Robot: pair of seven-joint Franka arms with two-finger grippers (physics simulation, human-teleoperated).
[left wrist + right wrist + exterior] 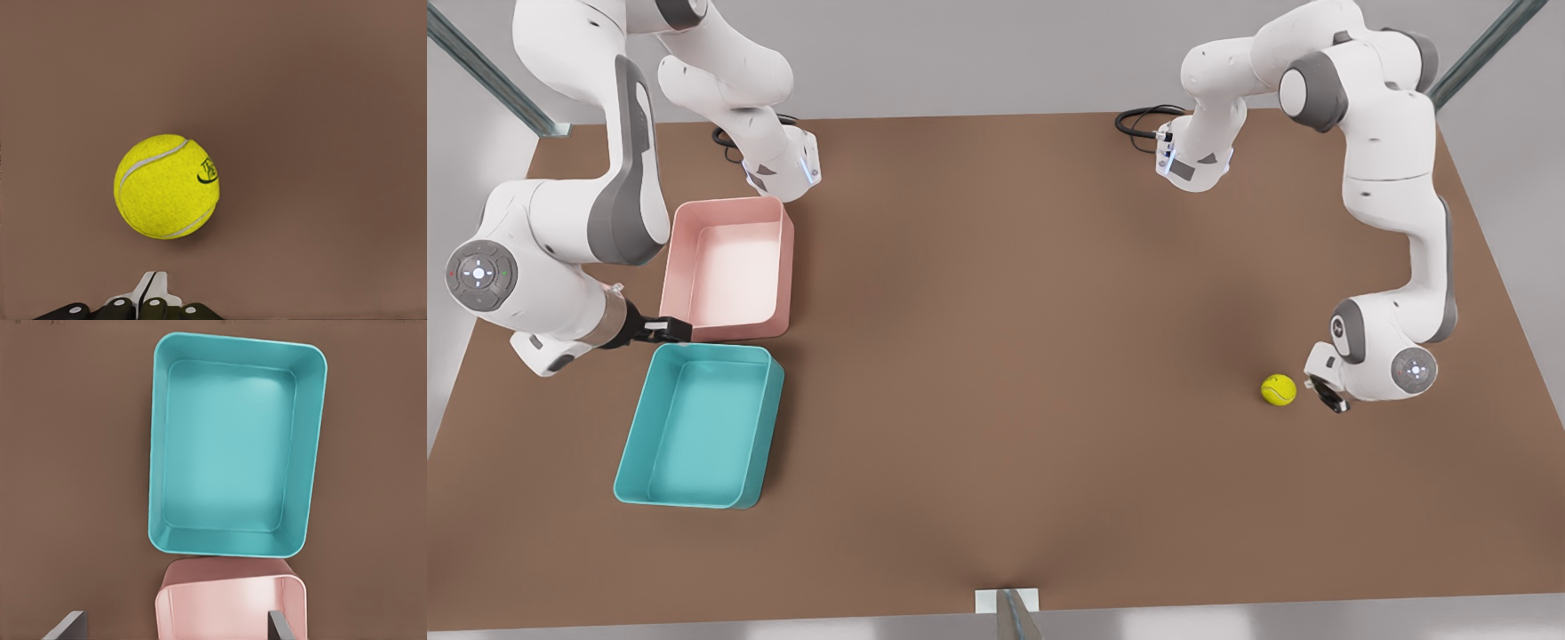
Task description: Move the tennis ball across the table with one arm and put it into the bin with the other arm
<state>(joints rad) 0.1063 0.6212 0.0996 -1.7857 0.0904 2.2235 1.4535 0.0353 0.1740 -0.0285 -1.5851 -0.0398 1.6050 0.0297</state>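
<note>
Tennis ball (1279,389) is sitting on the table (1014,356) near the front view's right edge, just beside the left gripper (1327,396) but not touching it; in the left wrist view the ball (167,186) is lying just ahead of the fingers (153,308), which are sitting pressed together, holding nothing. Right gripper (665,330) is hovering at the front view's left where the pink bin (729,267) and teal bin (698,425) are meeting, fingers (67,628) spread wide, empty.

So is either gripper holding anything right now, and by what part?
Nothing is held. The tennis ball lies on the table beside the left gripper; the right gripper is open, by the bins.
</note>
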